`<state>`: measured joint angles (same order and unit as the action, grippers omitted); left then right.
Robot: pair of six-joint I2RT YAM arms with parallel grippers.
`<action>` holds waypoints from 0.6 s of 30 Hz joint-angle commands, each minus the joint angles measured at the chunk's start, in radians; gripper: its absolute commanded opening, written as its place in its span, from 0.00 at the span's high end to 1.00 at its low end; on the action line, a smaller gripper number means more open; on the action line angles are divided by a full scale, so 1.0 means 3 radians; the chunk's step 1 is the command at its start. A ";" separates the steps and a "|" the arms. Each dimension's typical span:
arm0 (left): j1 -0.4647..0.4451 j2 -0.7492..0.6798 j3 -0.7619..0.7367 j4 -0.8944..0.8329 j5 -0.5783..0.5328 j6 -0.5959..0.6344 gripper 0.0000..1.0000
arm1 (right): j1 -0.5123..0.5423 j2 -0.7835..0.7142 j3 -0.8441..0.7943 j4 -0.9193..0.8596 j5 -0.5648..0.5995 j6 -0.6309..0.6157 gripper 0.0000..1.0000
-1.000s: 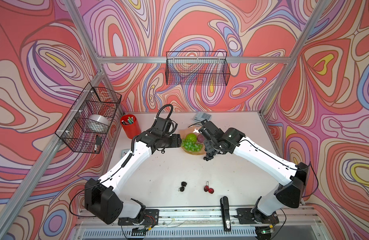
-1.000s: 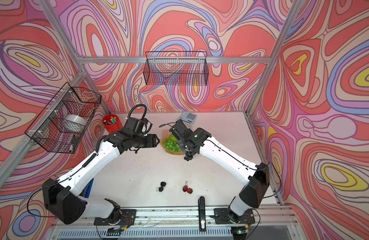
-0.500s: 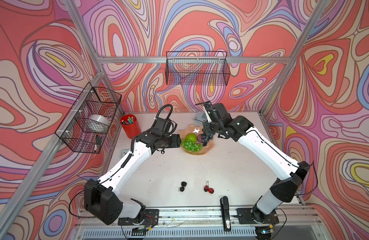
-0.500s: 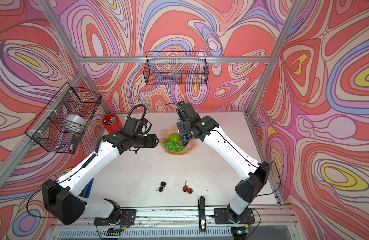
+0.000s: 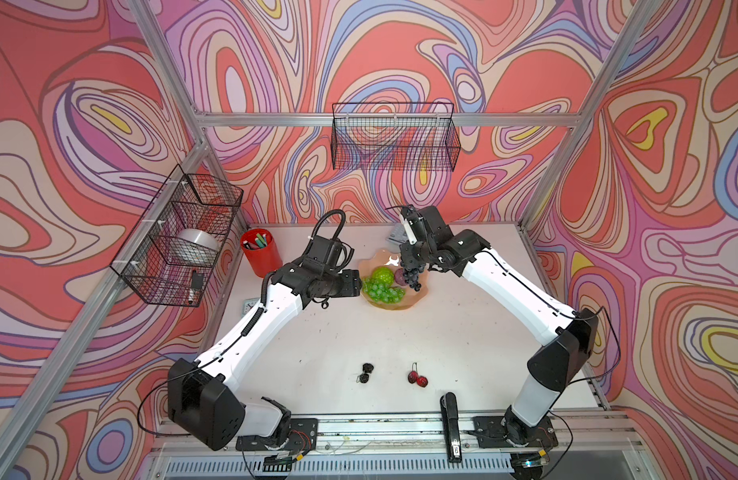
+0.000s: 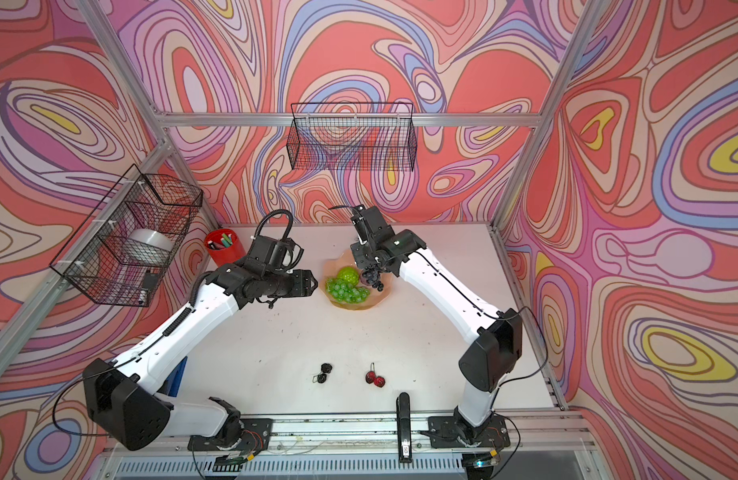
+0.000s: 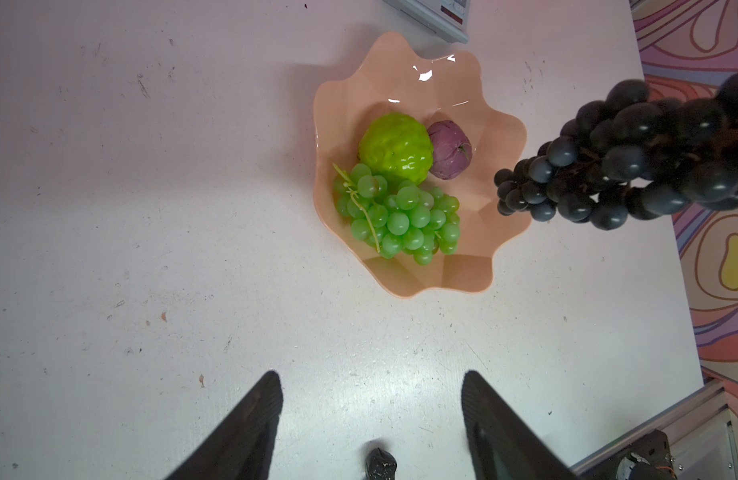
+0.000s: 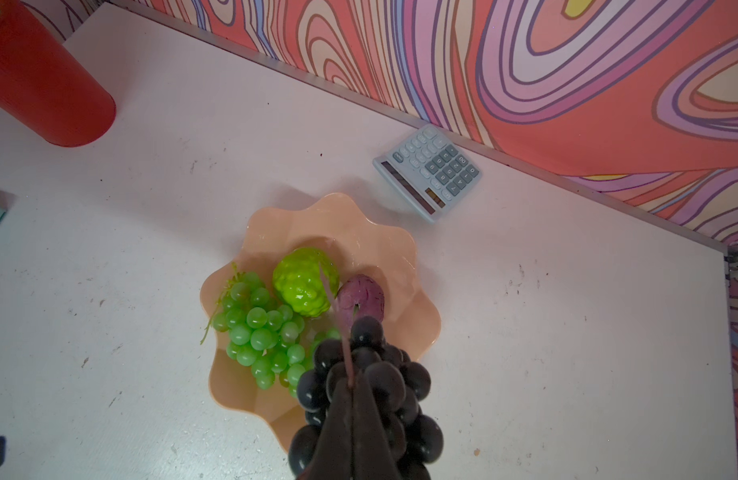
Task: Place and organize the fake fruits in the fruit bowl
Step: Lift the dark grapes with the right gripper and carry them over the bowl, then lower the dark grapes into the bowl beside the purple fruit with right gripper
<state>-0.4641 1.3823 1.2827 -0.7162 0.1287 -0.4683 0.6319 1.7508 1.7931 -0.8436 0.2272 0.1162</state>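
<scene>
The fruit bowl [image 5: 394, 306] held green grape bunch [image 5: 381, 291], lime-green ball [image 5: 382, 275], purple ball [image 5: 399, 275]. The right gripper [image 8: 350, 386] clenched the dark purple grape bunch [image 5: 413, 276] above its right side; the left gripper [image 7: 370, 374] was open, empty. Left to place, near side: red cherry pair [image 5: 418, 377], black cherry pair [image 5: 366, 372].

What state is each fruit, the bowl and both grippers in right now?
fruit bowl, upright, three fruits inside
green grape bunch, in the bowl
lime-green ball, in the bowl
purple ball, in the bowl
dark grape bunch, held above the bowl
black cherry pair, on the table
red cherry pair, on the table
left gripper, open, empty
right gripper, shut on that bunch
</scene>
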 commanded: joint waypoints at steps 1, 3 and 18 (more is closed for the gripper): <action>0.0003 -0.0011 0.0053 -0.0123 -0.0052 -0.0004 0.28 | -0.0070 0.0003 -0.0123 0.0156 -0.0097 0.0052 1.00; 0.0003 -0.0006 0.0049 -0.0128 -0.0048 -0.0002 0.28 | -0.0085 -0.0007 -0.0188 0.0188 -0.0118 0.0072 1.00; 0.0003 0.0030 0.0042 -0.0118 -0.0046 0.0009 0.28 | -0.0250 0.0051 -0.0443 0.0305 -0.0058 0.0015 1.00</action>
<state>-0.4641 1.3834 1.2827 -0.7216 0.1291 -0.4679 0.5655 1.7512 1.6688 -0.7876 0.1928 0.1310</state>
